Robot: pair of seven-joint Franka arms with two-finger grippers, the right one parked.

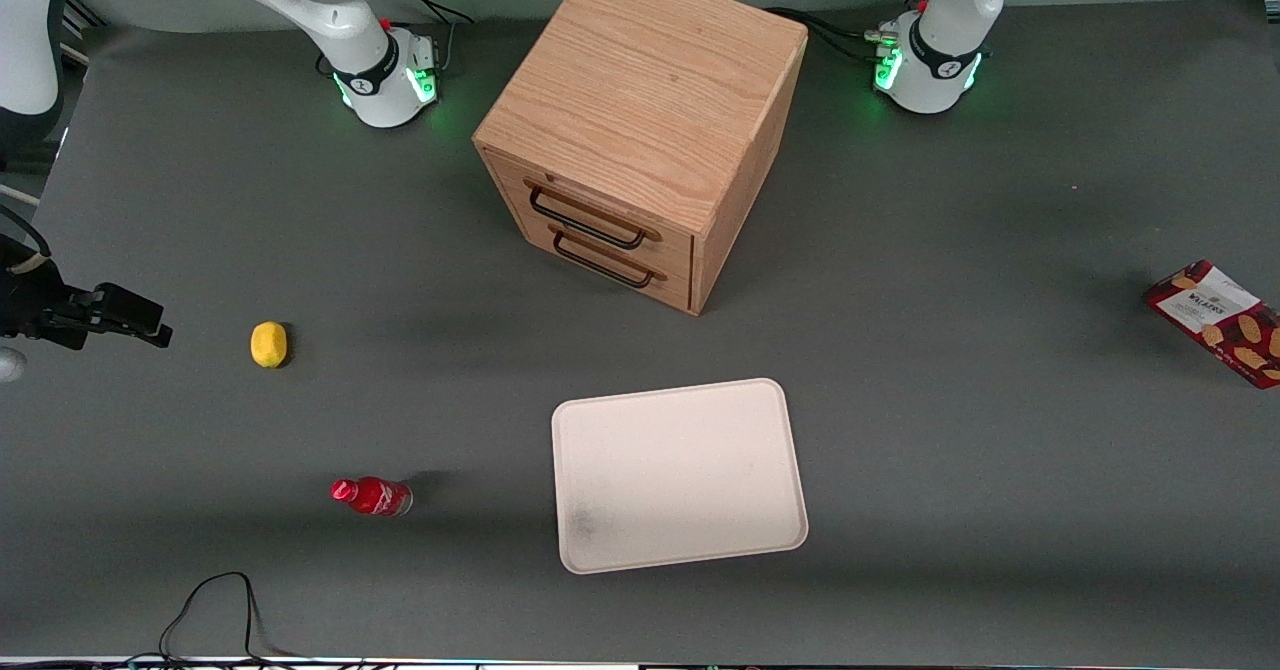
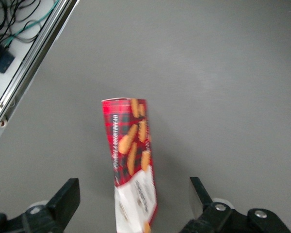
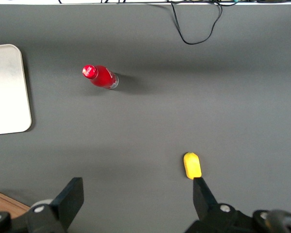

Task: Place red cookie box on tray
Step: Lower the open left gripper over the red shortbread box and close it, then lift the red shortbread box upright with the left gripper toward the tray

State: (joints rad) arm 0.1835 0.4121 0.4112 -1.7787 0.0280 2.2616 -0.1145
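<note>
The red cookie box (image 1: pixel 1215 320) lies on the grey table toward the working arm's end, at the edge of the front view, farther from the front camera than the tray. In the left wrist view the red cookie box (image 2: pixel 132 155) shows its tartan face, cookie pictures and white label. My left gripper (image 2: pixel 133 196) hangs above it, open, with one black finger on each side of the box and a wide gap to both. It is out of the front view. The cream-white tray (image 1: pixel 680 475) lies bare near the table's front, in front of the drawers.
A wooden two-drawer cabinet (image 1: pixel 640 130) stands mid-table. A yellow fruit (image 1: pixel 268 344) and a small red bottle (image 1: pixel 372 496) lie toward the parked arm's end. A black cable (image 1: pixel 215 600) loops near the front edge. The table's metal edge rail (image 2: pixel 29 68) runs close to the box.
</note>
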